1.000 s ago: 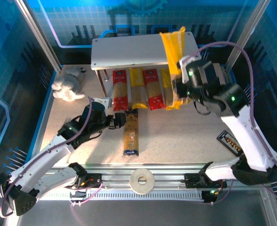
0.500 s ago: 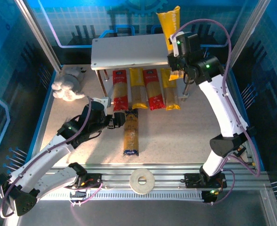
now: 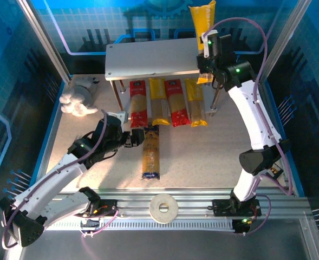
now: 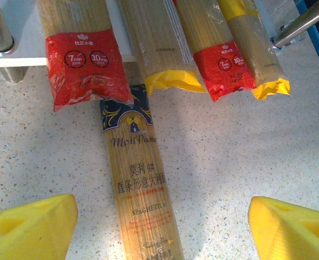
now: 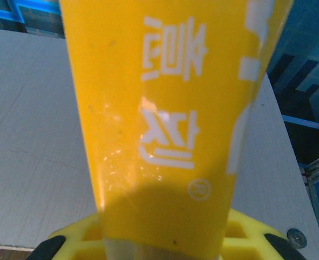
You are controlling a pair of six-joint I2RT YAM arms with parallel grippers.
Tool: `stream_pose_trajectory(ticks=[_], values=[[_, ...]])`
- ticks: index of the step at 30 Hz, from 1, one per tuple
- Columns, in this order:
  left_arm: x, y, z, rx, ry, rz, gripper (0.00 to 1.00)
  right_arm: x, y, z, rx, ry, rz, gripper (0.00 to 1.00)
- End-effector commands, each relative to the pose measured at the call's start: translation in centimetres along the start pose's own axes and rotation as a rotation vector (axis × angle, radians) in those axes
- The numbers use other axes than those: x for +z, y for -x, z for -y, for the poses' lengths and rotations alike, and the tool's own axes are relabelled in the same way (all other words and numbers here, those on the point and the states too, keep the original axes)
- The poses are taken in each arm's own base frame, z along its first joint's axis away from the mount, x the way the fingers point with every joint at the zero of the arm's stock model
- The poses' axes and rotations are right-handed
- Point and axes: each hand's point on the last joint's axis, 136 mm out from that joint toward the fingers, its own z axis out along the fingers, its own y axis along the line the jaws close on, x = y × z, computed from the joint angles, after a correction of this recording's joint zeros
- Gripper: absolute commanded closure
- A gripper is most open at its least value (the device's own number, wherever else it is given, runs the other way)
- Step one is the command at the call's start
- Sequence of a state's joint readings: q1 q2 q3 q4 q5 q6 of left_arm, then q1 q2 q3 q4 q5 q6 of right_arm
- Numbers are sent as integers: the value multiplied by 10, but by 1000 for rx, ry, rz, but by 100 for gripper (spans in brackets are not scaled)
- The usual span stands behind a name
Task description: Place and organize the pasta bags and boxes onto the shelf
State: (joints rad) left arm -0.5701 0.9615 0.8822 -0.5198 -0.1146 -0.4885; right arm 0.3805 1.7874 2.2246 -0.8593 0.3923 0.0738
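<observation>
The shelf [image 3: 148,59] stands at the back, and its lower board holds two red packs [image 3: 138,103] and two yellow ones [image 3: 159,102] side by side. My right gripper [image 3: 209,64] is shut on another yellow pack [image 3: 201,21], holding it upright over the right end of the top board [image 5: 34,135]. From the right wrist, this pack [image 5: 170,108] rises out of my gripper [image 5: 164,244]. A pale pack with dark blue ends [image 3: 150,153] lies on the table. My left gripper [image 3: 135,138] hangs open over it, its yellow fingers [image 4: 29,227] wide on either side of the pack [image 4: 140,200].
A white plush toy [image 3: 78,100] lies left of the shelf. A flat beige ring [image 3: 163,206] rests on the front rail. The shelf's thin metal leg [image 3: 213,100] stands under my right arm. Blue walls close in the table on both sides and at the back.
My right arm has swung back, carrying the yellow pack from beside the shelf's right end to above its top board. The left arm has not moved.
</observation>
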Motion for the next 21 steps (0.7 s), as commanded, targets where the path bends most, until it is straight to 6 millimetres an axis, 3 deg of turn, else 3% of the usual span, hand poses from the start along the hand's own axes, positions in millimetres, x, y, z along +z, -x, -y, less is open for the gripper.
stream_pose_trajectory(ticks=[1,12,21], values=[[-3,7,3,3,-8,8,16,0,51,13,83,-15,186,94],[-3,7,1,0,-5,6,16,33,34,3,86,1,129,66],[-6,8,-1,1,-6,13,16,44,30,-1,88,-8,117,65]])
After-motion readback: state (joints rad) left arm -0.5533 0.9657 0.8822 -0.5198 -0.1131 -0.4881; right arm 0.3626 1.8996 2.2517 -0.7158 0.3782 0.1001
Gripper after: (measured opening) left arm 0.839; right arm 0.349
